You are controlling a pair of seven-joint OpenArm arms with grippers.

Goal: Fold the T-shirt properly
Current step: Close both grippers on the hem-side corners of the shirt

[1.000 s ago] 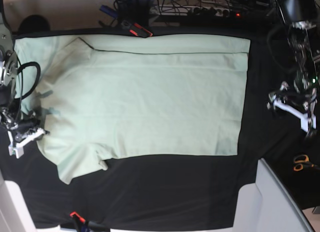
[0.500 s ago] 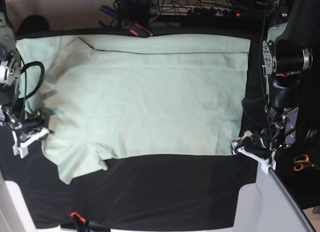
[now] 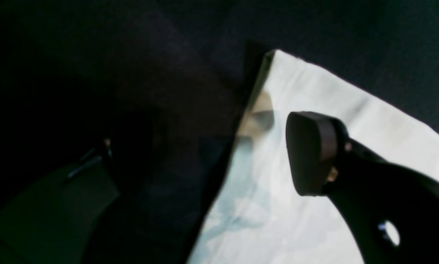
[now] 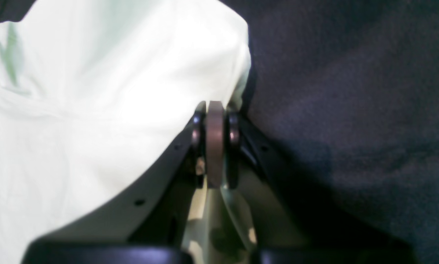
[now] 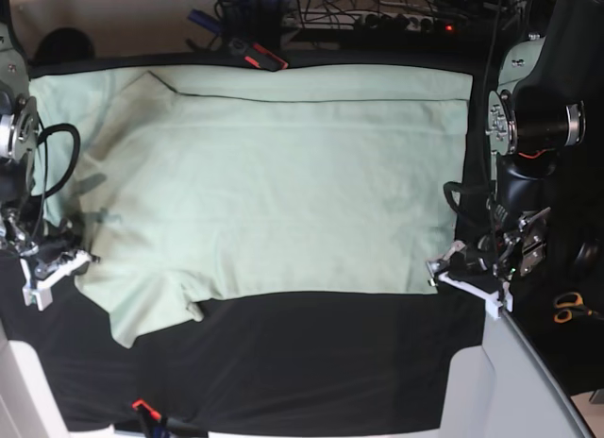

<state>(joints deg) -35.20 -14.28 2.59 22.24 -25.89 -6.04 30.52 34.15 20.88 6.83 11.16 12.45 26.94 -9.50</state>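
The T-shirt (image 5: pixel 274 183) lies spread flat across the upper and middle part of the dark surface (image 5: pixel 321 362). At the frame's left edge the right tool (image 5: pixel 55 264) is clenched on the T-shirt's edge. At lower right, the left tool (image 5: pixel 453 271) is spread apart over the hem corner, grasping nothing.

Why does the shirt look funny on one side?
The T-shirt lies mostly flat, but the sleeve nearest the right gripper is bunched and juts out crookedly, with a small fold at its inner edge. The rest has a long fold line along the far side.
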